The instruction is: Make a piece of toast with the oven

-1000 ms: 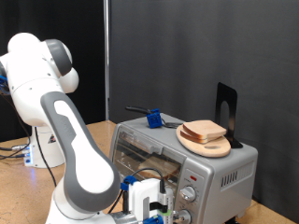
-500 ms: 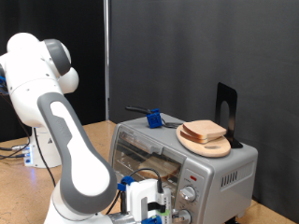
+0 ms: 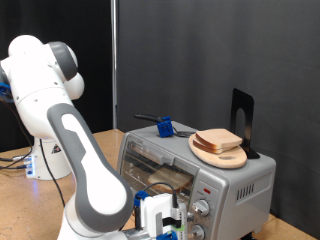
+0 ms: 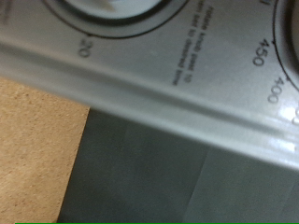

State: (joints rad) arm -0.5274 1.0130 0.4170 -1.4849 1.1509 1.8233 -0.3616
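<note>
The silver-grey oven [image 3: 238,186] stands at the exterior view's right. Through its glass front a tan slice, the piece of toast [image 3: 167,178], lies on the rack inside. My gripper [image 3: 176,216] is low at the oven's front, right beside its two round knobs [image 3: 203,209]. Its fingers are too small to read in the exterior view. The wrist view shows no fingers, only the oven's control panel [image 4: 187,89] very close, with dial numbers 20, 400 and 450 and the rim of a knob [image 4: 107,9].
A round wooden plate [image 3: 232,159] with piled bread slices [image 3: 218,140] sits on the oven's top, beside a blue-handled tool [image 3: 163,127] and a black stand [image 3: 241,115]. The wooden table [image 3: 20,200] shows at the left, and in the wrist view [image 4: 33,149].
The arm's lower part and the gripper have shifted slightly to the exterior view's right, closer to the oven's knobs. The oven, plate and bread have not moved.
</note>
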